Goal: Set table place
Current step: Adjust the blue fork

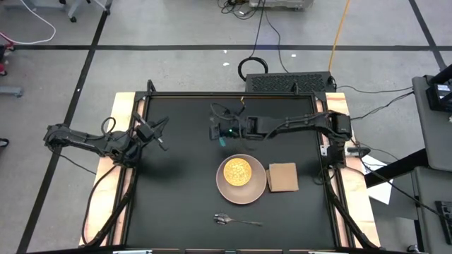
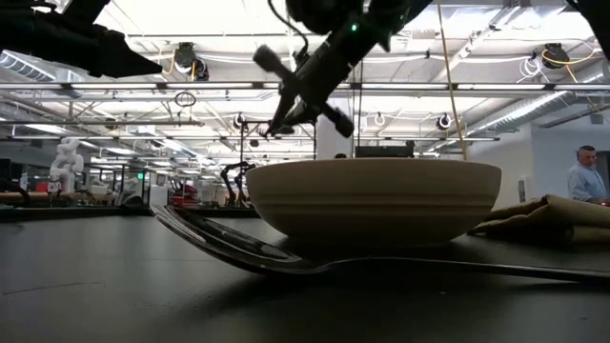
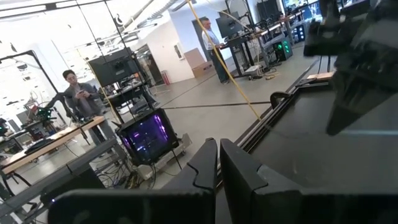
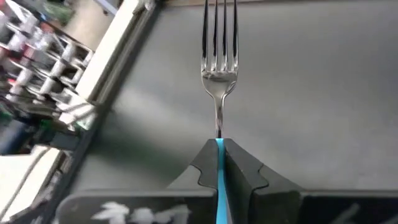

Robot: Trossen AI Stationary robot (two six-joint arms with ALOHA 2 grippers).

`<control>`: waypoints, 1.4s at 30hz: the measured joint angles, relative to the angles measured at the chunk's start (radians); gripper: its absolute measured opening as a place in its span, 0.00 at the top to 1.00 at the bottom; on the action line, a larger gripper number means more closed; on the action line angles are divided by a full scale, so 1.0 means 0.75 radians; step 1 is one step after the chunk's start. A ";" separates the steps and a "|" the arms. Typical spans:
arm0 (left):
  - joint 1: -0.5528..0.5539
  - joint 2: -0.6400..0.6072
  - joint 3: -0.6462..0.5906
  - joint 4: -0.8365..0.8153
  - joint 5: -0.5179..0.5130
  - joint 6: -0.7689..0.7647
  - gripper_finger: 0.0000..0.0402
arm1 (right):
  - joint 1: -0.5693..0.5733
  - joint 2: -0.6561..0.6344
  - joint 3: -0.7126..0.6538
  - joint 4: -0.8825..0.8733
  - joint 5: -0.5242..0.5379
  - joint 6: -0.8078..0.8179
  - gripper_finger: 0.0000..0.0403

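R gripper (image 4: 219, 149) pinches the fork (image 4: 219, 68) by its blue handle, tines forward, above the table (image 1: 176, 204) behind the plate (image 1: 242, 190), prob. to lay it alongside. L gripper (image 3: 217, 163) pressed together, waits at left edge.

grey floor (image 1: 169, 28), cables (image 1: 265, 32), ceiling lights (image 2: 191, 59).

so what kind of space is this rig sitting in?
Looks like an open robotics lab or workshop: exposed ceiling ducts and strip lights, workbenches with monitors and people standing at them, loose cables on the taped floor around the table.
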 joint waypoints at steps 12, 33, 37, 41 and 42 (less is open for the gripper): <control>0.000 0.001 0.000 -0.030 0.000 -0.011 0.94 | -0.033 0.001 0.001 -0.171 -0.048 -0.112 1.00; 0.000 0.000 0.000 -0.059 0.000 -0.043 0.94 | -0.165 -0.060 -0.033 -0.598 0.143 -0.115 1.00; 0.000 0.000 0.000 -0.060 0.000 -0.043 0.94 | -0.178 -0.058 -0.134 -0.564 0.139 -0.032 1.00; 0.000 0.001 0.000 -0.072 0.000 -0.049 0.94 | -0.178 -0.058 -0.225 -0.416 0.104 0.010 1.00; 0.000 0.000 0.000 -0.075 0.000 -0.049 0.94 | -0.178 -0.058 -0.244 -0.400 0.095 0.029 1.00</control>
